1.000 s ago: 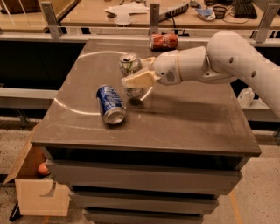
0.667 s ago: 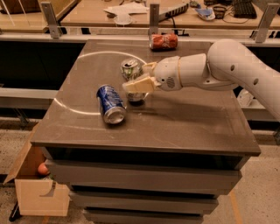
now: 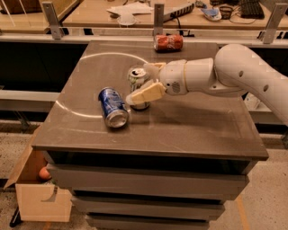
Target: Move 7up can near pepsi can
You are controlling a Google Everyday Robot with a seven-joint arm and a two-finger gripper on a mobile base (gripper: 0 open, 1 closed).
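The 7up can (image 3: pixel 137 81) stands upright on the grey table (image 3: pixel 189 126), silver top up and green showing on its label. My gripper (image 3: pixel 145 81) reaches in from the right, with one cream finger (image 3: pixel 146 93) in front of the can and the other behind it. It is open around the can. The pepsi can (image 3: pixel 112 107), dark blue with white markings, lies on its side just left of the 7up can, a small gap between them. My white arm (image 3: pixel 234 74) stretches across the right side of the table.
A red can (image 3: pixel 168 42) lies on its side at the table's far edge. A counter with papers and clutter (image 3: pixel 135 11) runs behind. An open cardboard box (image 3: pixel 38 188) sits on the floor at the table's front left corner.
My gripper has moved toward the table's front with the 7up can between its fingers, bringing the can closer to the pepsi can. The pepsi can and red can have not moved.
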